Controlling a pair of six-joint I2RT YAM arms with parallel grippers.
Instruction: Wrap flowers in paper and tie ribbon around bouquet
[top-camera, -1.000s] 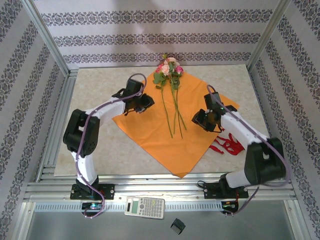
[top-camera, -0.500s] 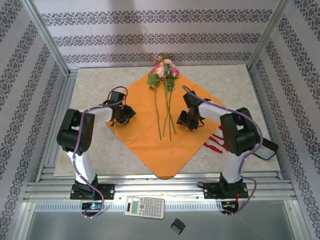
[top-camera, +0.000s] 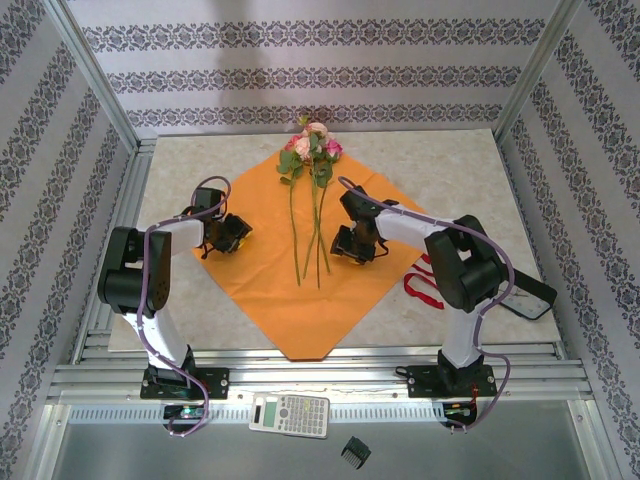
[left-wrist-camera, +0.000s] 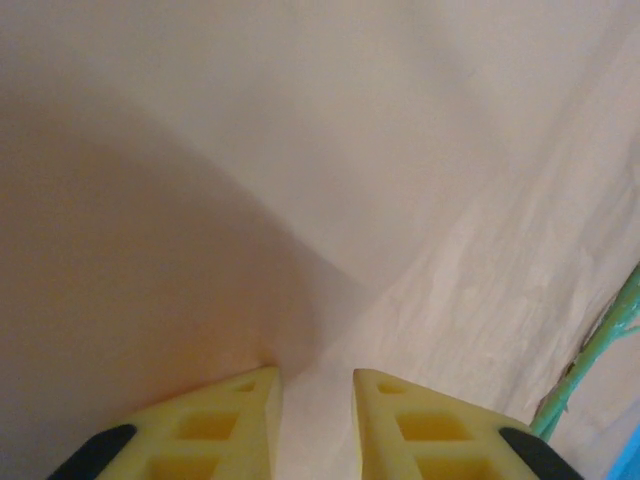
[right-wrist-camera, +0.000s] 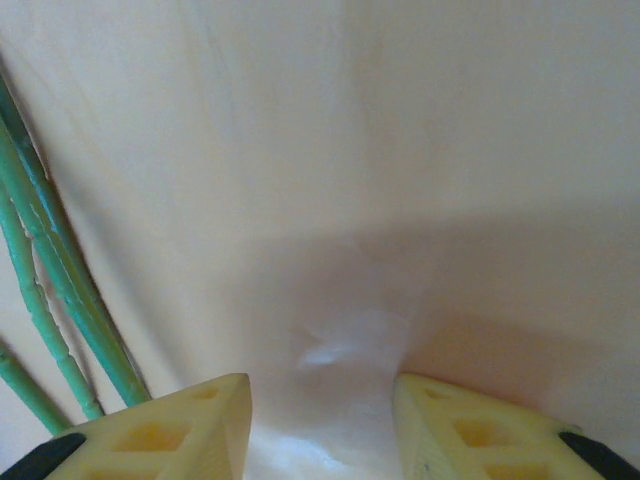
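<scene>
Left pincer (left-wrist-camera: 313, 380): fingers a narrow gap apart, with a fold of the paper (top-camera: 290, 310) running up into that gap. We cannot tell if it actually bites. It sits at the paper's left corner, toward the tabletop's (top-camera: 460, 170) left edge.

Right pincer (right-wrist-camera: 320, 388): fingers clearly apart, tips down on the sheet, a small pucker between them, nothing clamped. Just beside its left finger lie the green stems of the flowers (top-camera: 308, 150). Flower heads are at the sheet's far corner, near the tabletop's far edge, with stems running back toward the middle.

The sheet lies as a diamond, one corner at the near edge. The ribbon (top-camera: 415, 288) is on bare tabletop just off the paper's right edge, untouched.

We judge wrapping barely begun: paper flat, no cone yet. To do it well:
- Pinch a raised fold, not the flat sheet.
- Keep the stems out of the fingers.
- Bring one side over the stems slowly while the other pincer pins the paper. Thin creased paper will likely slide or tear.
</scene>
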